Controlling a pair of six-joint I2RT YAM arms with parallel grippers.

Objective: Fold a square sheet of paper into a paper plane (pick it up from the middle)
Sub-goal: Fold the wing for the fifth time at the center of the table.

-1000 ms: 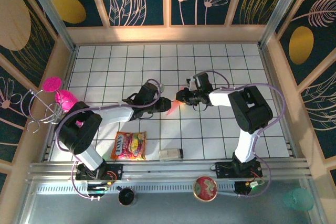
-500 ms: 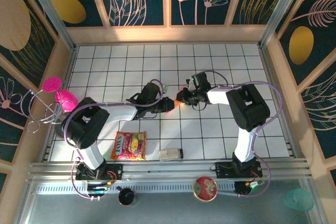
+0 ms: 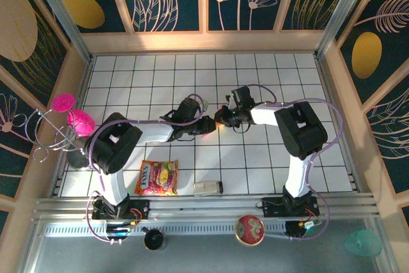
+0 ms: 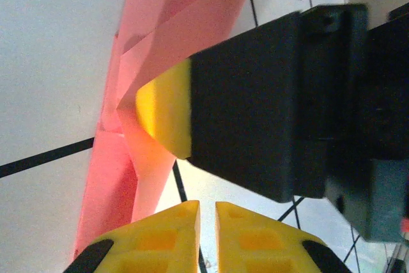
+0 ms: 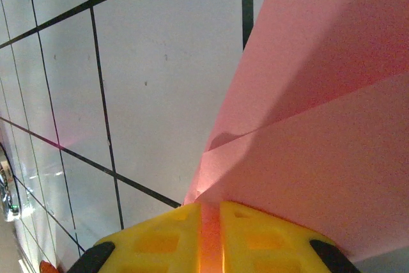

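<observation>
paper: salmon-pink creased thin paper sheet (image 5: 319, 126) is extending over white black-gridded tiled tabletop (image 5: 128, 81)
grip: right gripper (image 5: 209, 222) is pinching its edge between yellow fingertips

The folded paper (image 4: 185, 23) was salmon-pink, the table (image 3: 255, 158) white with a black grid, the finger pads (image 5: 255, 234) yellow, the snack packet (image 3: 157, 178) orange-yellow.

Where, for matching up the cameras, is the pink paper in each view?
Top external: the pink paper sits mid-table, between the left gripper and the right gripper.
Left wrist: it runs from top centre down the left side, partly behind the right gripper's yellow-tipped finger.
Right wrist: it covers the right side, pinched in the right gripper.
Shared landmark: the white table's black grid lines.
</observation>
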